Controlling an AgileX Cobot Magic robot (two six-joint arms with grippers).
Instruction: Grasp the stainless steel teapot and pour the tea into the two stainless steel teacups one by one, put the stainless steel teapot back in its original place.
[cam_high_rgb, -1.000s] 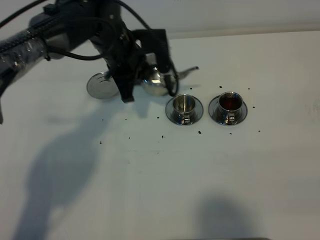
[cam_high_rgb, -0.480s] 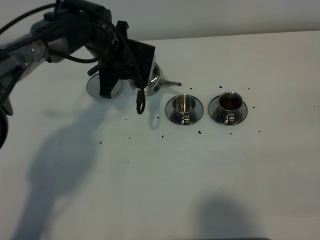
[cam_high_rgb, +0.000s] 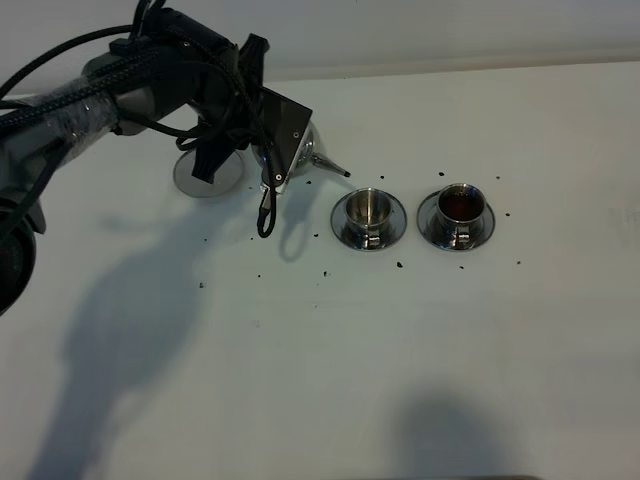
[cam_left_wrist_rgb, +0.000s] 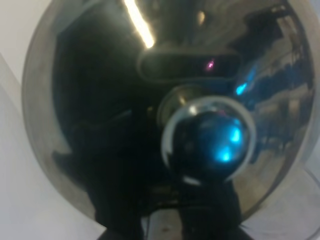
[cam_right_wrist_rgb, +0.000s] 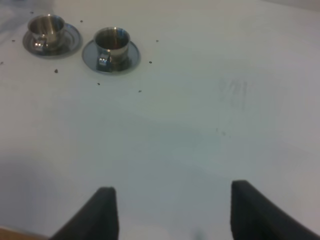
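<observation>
Since the full cup (cam_high_rgb: 460, 207) shows dark tea while the empty cup (cam_high_rgb: 368, 208) just beside it shines clean inside, the teapot (cam_high_rgb: 298, 150) is most likely held here for the second pour. It is off the worktop (cam_high_rgb: 400, 350), between the bare saucer (cam_high_rgb: 200, 175) and the empty cup. It is tipped so that the thin spout (cam_high_rgb: 335, 170) slants down toward that cup. The spout tip stops short of the cup's rim, so nothing can reach the cup from here. The pot would need to travel a little further that way before it tips more.

The left jaws are closed tight and carrying the pot. I judge they grip the handle side, opposite the spout, but the wrist and its cables hide the contact itself. The left wrist view fits this. It is filled by the mirrored lid (cam_left_wrist_rgb: 100, 100) and the round knob (cam_left_wrist_rgb: 207, 145), as if looking across the top of the pot from behind.

The bare saucer lies open behind the arm, free to take the pot when pouring is over. Dark specks dot the worktop around the cups, and I cannot tell whether they are drips or leaves. They suggest the thin spout splashes, so a slow tilt close over the rim would be wise.

The right jaws stand apart with nothing between them, high over bare worktop and well away from both cups, out of the pouring arm's way.
</observation>
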